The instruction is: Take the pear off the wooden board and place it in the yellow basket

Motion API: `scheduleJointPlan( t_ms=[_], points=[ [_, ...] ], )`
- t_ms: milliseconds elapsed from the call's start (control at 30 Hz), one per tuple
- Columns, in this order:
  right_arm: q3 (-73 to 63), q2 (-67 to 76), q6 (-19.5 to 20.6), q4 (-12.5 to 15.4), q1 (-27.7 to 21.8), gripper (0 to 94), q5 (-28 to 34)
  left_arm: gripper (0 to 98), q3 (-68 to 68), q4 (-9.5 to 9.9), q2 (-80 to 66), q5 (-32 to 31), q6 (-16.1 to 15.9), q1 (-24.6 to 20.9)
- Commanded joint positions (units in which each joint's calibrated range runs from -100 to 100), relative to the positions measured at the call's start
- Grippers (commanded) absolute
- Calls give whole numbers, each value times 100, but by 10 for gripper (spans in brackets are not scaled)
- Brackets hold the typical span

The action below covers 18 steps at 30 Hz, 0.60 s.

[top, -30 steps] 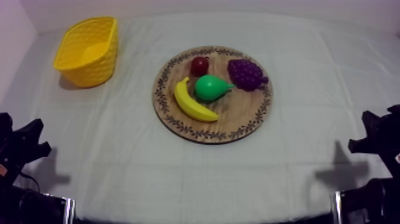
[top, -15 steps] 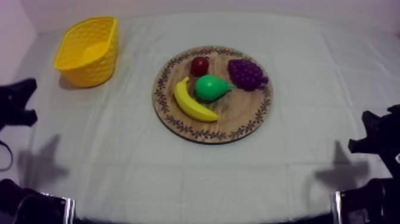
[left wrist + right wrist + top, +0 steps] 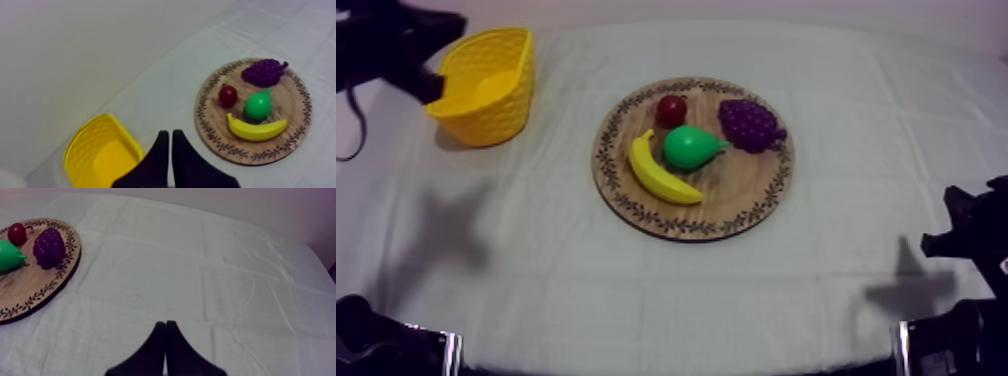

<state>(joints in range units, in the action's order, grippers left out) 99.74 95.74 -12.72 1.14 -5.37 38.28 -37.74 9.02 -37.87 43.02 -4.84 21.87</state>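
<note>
4 toy fruits on the round wooden board [image 3: 741, 205], mid tabletop [image 3: 556, 260]: pear [image 3: 689, 147], banana [image 3: 661, 176], bunch of grapes [image 3: 748, 123], small red fruit [image 3: 671, 109]. Green pear close to the board's centre, lying on its side, narrow end turned toward the grapes. Banana just beside it toward the front left, small red fruit just behind it. Whether touching the banana, impossible to tell. Not gripped by either pincer.

Yellow basket [image 3: 486, 90] upright at the far left corner of the tabletop, open side up, well apart from the board.

Left arm in at the upper left of the top view, a dark shape just beside the basket's far rim and overlapping it slightly, with a shadow on the cloth nearer the front. Left pincer [image 3: 170, 134] closed to a narrow wedge, 2 black fingers lying together, holding nothing. Seen from its own camera, tips above bare cloth between basket and board, basket just beside them, all 4 fruits farther off.

Right arm low at the right edge of the top view, well apart from the board. Right pincer [image 3: 166, 324] likewise narrow, fingers together, holding nothing, above bare cloth. Board's edge with grapes, small red fruit and part of the pear off to one side, well apart from the tips.
</note>
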Motion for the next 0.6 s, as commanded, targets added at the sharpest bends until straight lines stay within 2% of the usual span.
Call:
scheduleJointPlan(
  t_ms=[0,267,567],
  points=[
    [4,2,0,0,1,3,-6,1,622,127,1014,33,120,497],
    [4,2,0,0,1,3,-6,1,1361,267,2560,57,101,1129],
    [4,2,0,0,1,3,-6,8,1283,292,3447,-146,265,1466]
  ],
)
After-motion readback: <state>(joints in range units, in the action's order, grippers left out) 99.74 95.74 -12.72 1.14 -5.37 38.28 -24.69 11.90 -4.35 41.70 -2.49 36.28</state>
